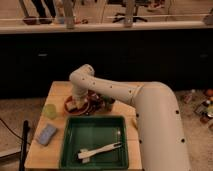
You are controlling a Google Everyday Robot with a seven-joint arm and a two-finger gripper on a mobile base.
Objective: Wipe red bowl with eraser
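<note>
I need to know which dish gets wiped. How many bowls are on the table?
2: the red bowl under the gripper, left of centre, and a darker bowl right of it, partly behind the arm, which may hide more.

Arm point(125, 92): smooth cream-white shell, thick rounded segments, small dark screw dots along casing. Gripper point(75, 104) sits near worktop's point(60, 91) far-left corner.

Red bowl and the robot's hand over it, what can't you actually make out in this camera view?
- Hand: down at the red bowl on the table's far left; the wrist above covers it.
- Eraser: only a pale patch at the bowl, outline unclear.
- Red bowl: its far rim and middle are hidden by the arm.
- Dark things right of the bowl: too blurred to name.
- White brush in the green tray: bristles too small.
</note>
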